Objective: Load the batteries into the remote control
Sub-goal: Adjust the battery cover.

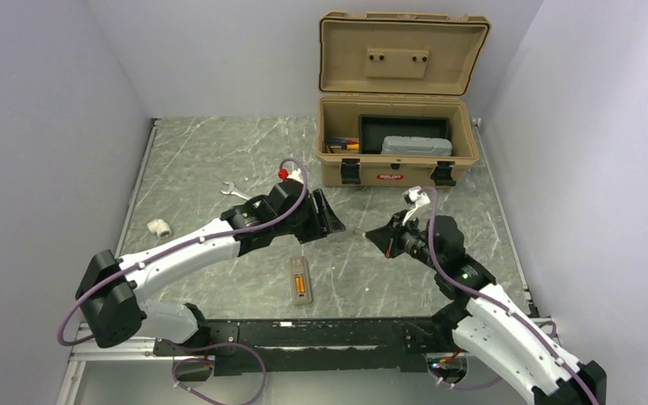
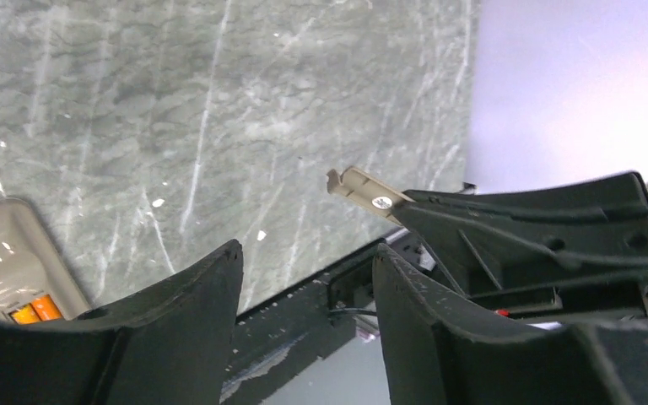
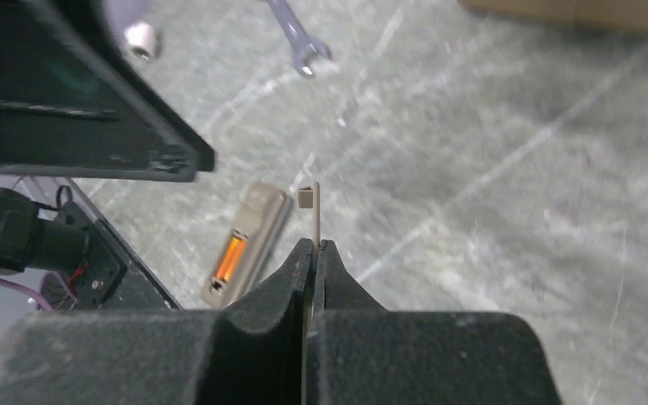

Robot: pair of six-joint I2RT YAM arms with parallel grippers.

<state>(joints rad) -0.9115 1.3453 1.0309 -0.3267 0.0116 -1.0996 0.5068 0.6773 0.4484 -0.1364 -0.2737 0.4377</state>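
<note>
**Cover pinched, batteries in the bay**

Right gripper (image 3: pixel 314 251) is clamped on the thin tan battery cover (image 3: pixel 308 207), held edge-on above the table (image 1: pixel 219 160). Left gripper (image 2: pixel 308 278) hangs just beside it, fingers apart. The remote control (image 1: pixel 301 281) lies back-up between the arms, with the orange batteries (image 3: pixel 231 258) in its bay.
</note>
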